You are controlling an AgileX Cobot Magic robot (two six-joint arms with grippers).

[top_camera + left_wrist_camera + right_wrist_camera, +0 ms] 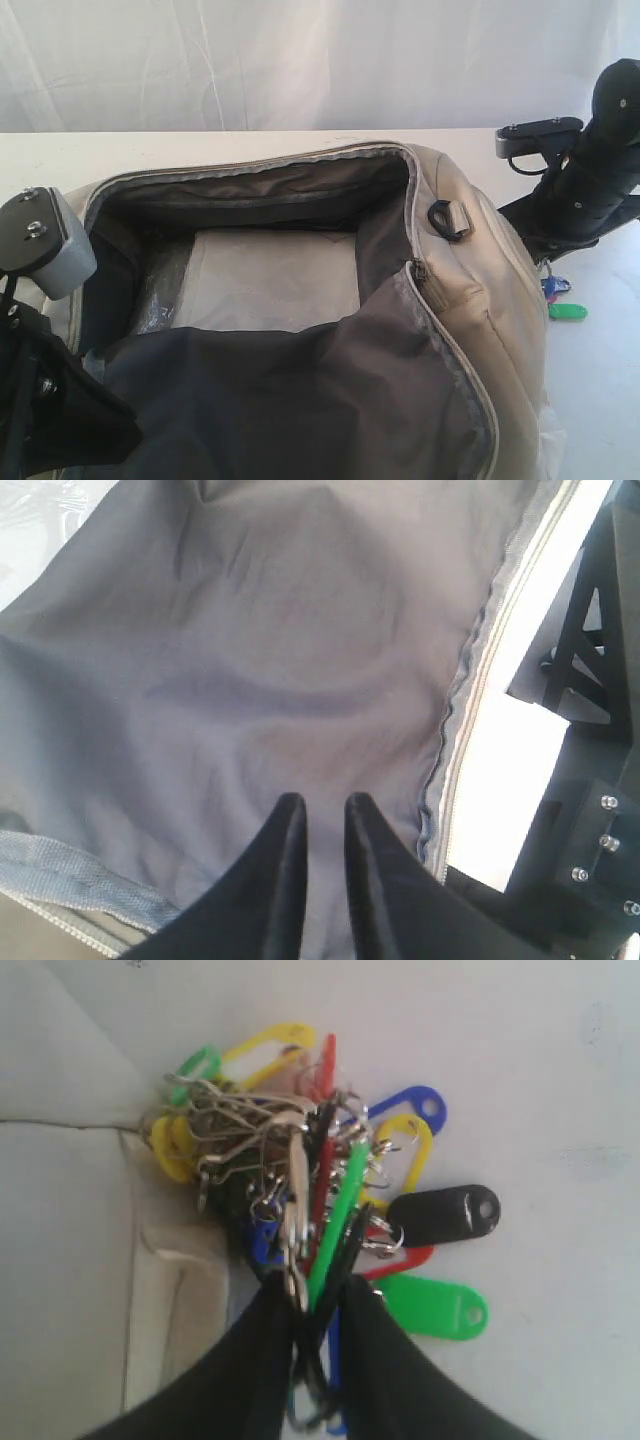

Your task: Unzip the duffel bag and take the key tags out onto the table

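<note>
The beige duffel bag (480,300) lies unzipped on the white table (600,380), its dark lining flap (250,660) folded toward the near side. My left gripper (325,805) is partly open above this flap, with no fabric between its narrow fingers. The key tags (330,1180), a bunch in green, yellow, red, blue and black on metal rings, rest on the table (540,1080) just beside the bag's side wall (70,1220). My right gripper (318,1295) is opening at the bunch's near end. In the exterior view only a few tags (560,300) show past the bag's right end.
A pale flat panel under clear plastic (260,275) lies inside the bag. A black strap ring (448,220) sits on its right end. The right arm (600,170) stands over the table's right side and the left arm (40,250) is at the bag's left corner.
</note>
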